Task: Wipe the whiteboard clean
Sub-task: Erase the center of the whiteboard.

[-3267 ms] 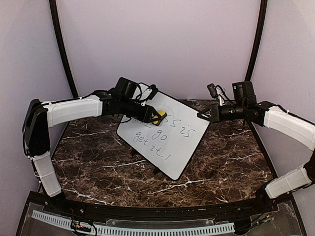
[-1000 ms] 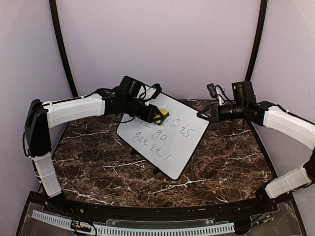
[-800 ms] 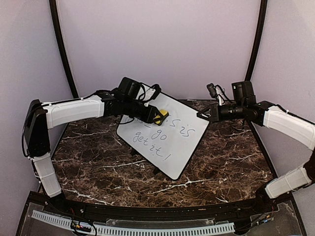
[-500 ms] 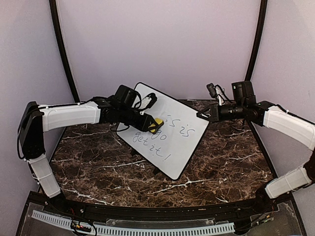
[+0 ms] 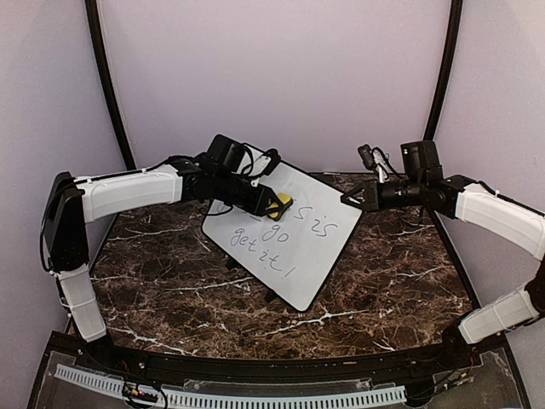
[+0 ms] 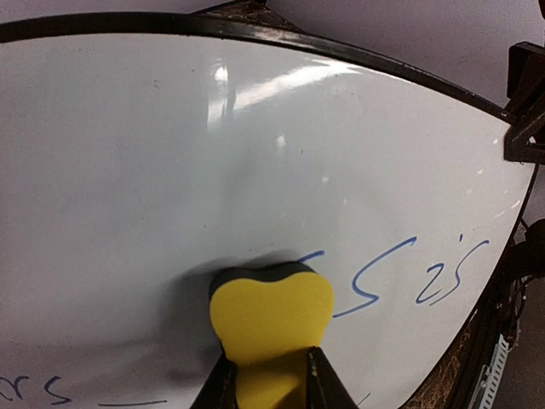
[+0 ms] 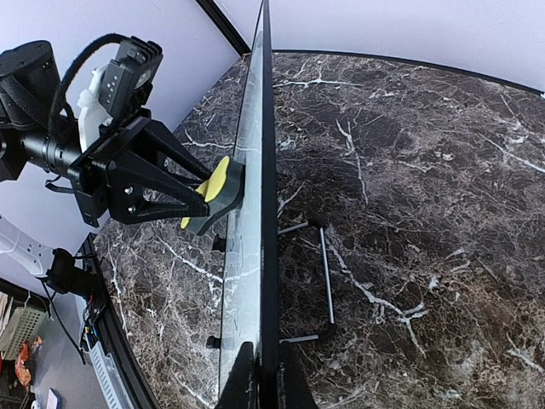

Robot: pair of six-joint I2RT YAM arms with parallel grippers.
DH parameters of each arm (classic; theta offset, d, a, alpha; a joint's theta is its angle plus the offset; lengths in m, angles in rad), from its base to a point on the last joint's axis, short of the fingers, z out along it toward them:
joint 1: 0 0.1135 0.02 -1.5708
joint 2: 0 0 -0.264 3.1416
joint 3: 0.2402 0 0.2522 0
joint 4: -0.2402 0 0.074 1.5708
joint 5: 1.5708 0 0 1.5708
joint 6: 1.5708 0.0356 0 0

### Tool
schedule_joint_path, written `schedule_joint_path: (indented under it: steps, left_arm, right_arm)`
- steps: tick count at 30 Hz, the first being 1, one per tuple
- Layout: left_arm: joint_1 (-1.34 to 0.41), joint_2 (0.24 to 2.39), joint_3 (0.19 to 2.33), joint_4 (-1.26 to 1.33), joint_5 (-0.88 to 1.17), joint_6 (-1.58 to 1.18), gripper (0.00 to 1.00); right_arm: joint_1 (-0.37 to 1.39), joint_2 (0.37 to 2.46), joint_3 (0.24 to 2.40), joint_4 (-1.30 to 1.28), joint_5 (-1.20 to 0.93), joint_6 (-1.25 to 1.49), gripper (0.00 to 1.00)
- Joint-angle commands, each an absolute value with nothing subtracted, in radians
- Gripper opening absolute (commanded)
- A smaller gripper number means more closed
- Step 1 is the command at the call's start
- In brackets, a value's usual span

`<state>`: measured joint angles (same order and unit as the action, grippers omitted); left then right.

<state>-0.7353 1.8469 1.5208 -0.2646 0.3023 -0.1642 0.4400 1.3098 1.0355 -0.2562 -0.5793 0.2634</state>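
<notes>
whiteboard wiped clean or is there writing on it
Not clean: blue writing shows on the whiteboard beside and below the yellow eraser; the area above it is blank.

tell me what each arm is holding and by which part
The left gripper pinches the yellow eraser by its foam back, dark face on the whiteboard. The right gripper pinches the whiteboard's framed edge.

The dark brown marble table (image 5: 170, 281) has white veins. On it stands a tilted, glossy white rectangular whiteboard (image 5: 315, 256), black-framed. The board's thin black feet (image 7: 326, 273) rest on the table.
</notes>
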Motion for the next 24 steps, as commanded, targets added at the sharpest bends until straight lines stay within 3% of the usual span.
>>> schedule_joint_path:
  steps: [1,15,24]
  left_arm:
    - [-0.741,1.908,1.568,-0.241,0.269,-0.156,0.12]
    - [-0.750,1.808,1.357,-0.239,0.281,-0.176,0.12]
    - [-0.753,1.820,1.383,-0.224,0.271,-0.176,0.12]
  right_arm:
    - [0.487,1.313,1.053,-0.206,-0.675,0.123,0.00]
    - [0.487,1.323,1.054,-0.202,-0.679,0.123,0.00]
    - [0.488,1.317,1.049,-0.203,-0.676,0.123,0.00]
